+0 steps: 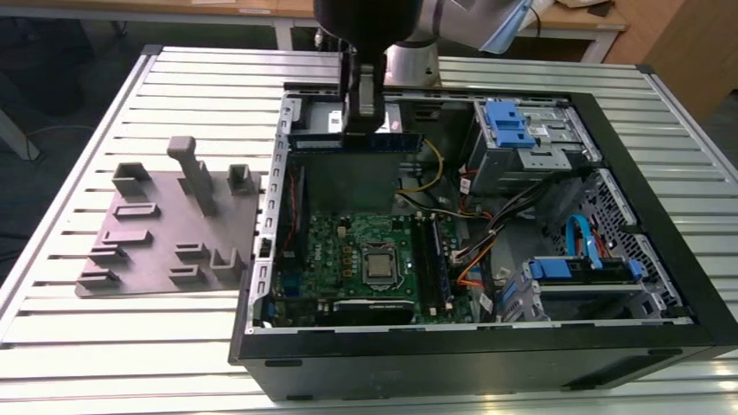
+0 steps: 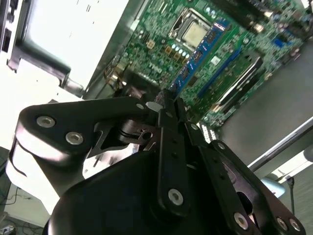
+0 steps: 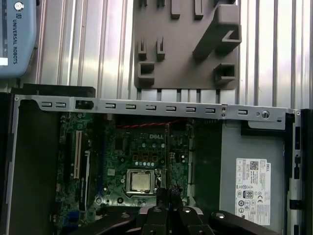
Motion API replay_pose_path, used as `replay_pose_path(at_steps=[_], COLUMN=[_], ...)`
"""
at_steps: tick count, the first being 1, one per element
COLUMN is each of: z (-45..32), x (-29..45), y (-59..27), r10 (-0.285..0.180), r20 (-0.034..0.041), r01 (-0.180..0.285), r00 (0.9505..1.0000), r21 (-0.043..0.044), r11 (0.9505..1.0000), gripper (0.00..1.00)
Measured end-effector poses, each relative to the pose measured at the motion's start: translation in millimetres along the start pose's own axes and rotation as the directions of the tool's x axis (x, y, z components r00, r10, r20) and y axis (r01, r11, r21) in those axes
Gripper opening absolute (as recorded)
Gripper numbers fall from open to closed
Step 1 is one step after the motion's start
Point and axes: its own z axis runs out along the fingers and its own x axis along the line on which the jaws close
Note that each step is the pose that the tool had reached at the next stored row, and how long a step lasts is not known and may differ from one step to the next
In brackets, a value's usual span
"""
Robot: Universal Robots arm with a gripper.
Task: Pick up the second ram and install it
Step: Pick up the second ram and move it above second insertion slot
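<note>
One second ram [image 2: 198, 53]: thin board, judged light, stiff yet fragile at chips and contacts; best gripped by its long bare edge. Location: clamped in the closed hand [image 2: 165, 104], hanging over the motherboard [image 2: 156, 29] inside the open case [image 1: 461, 367].

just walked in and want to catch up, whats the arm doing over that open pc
The arm's claw is shut on the second ram, a thin blue stick, and holds it in the air above the inside of the open computer case. The green motherboard lies below it, and the stick is not in a slot yet. A grey fixture plate sits on the slatted table beside the case, at the exterior view's left.
</note>
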Motion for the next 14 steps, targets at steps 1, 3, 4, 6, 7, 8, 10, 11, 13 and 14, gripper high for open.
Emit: replay_pose_path(at_steps=[1, 3, 4, 6, 7, 8, 10, 11, 13, 14], z=[-0.2, -0.5, -0.7, -1.1, -1.3, -1.4, -1.7, -1.8, -1.6, -1.5], x=[0.1, 0.3, 0.4, 0.6, 0.7, 0.7, 1.0, 1.0, 1.2, 1.3], y=[-3.0, -9.2, -12.7, -19.1, -22.2, -25.2, -31.3, -34.3, -38.9, -39.7], r10=[0.000, 0.000, 0.000, 0.000, 0.000, 0.000, 0.000, 0.000, 0.000, 0.000], r20=[-0.0001, 0.0000, 0.0000, 0.0000, 0.0000, -0.0001, 0.0000, 0.0000, 0.0002, 0.0002], r01=[0.000, 0.000, 0.000, 0.000, 0.000, 0.000, 0.000, 0.000, 0.000, 0.000], r00=[1.0000, 1.0000, 1.0000, 1.0000, 1.0000, 1.0000, 1.0000, 1.0000, 1.0000, 1.0000], r21=[0.0000, -0.0001, -0.0001, -0.0002, -0.0002, -0.0003, -0.0004, -0.0004, -0.0004, -0.0004], r11=[1.0000, 1.0000, 1.0000, 1.0000, 1.0000, 1.0000, 1.0000, 1.0000, 1.0000, 1.0000], gripper=[0.14, 0.14, 0.14, 0.14, 0.14, 0.14, 0.14, 0.14, 0.14, 0.14])
